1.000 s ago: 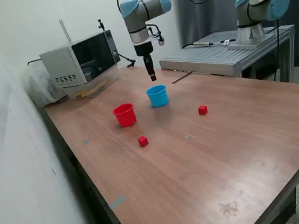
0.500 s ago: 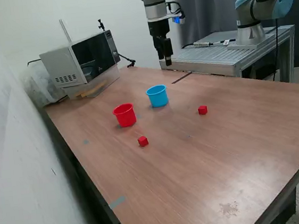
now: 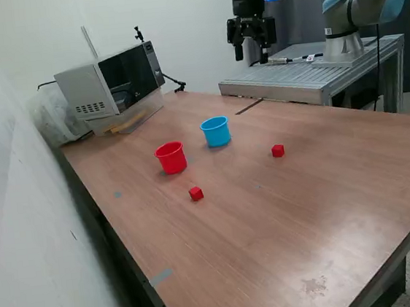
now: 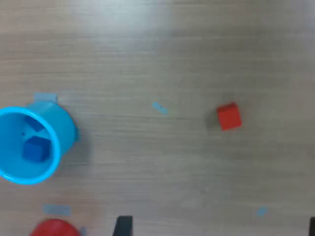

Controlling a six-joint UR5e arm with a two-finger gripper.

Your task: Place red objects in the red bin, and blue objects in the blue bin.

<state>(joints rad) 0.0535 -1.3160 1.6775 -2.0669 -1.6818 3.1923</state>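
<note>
High above the table (image 3: 328, 206), near its far edge, the gripper (image 3: 253, 44) hangs from the arm with its fingers (image 3: 238, 47) pointing down. Both fingers show as separate dark prongs with a clear gap between them, so the jaws stand apart, and nothing is held between them.

All task items lie below the gripper on the wooden surface, none touching it.

- Blue cup (image 3: 216, 132): upright, below the gripper and toward the exterior view's left of it. The wrist view looks down into the blue cup (image 4: 30, 145) and shows one dark blue cube (image 4: 36, 148) on its floor; a second dark blue patch just beside that cube may be another cube, but this cannot be confirmed.
- Red cup (image 3: 170, 158): upright, just beside the blue cup, further from the gripper toward the exterior view's left. In the wrist view only an edge of its rim (image 4: 53, 227) is visible, and its contents cannot be seen.
- Red cube, nearer (image 3: 277, 150): loose on the table, almost under the gripper, apart from the blue cup. It also appears in the wrist view (image 4: 229, 116).
- Red cube, farther (image 3: 196, 193): loose on the table, near the red cup on its camera-facing side, well apart from the gripper.

Behind the cups, a microwave (image 3: 109, 79) sits at the table's far corner.
</note>
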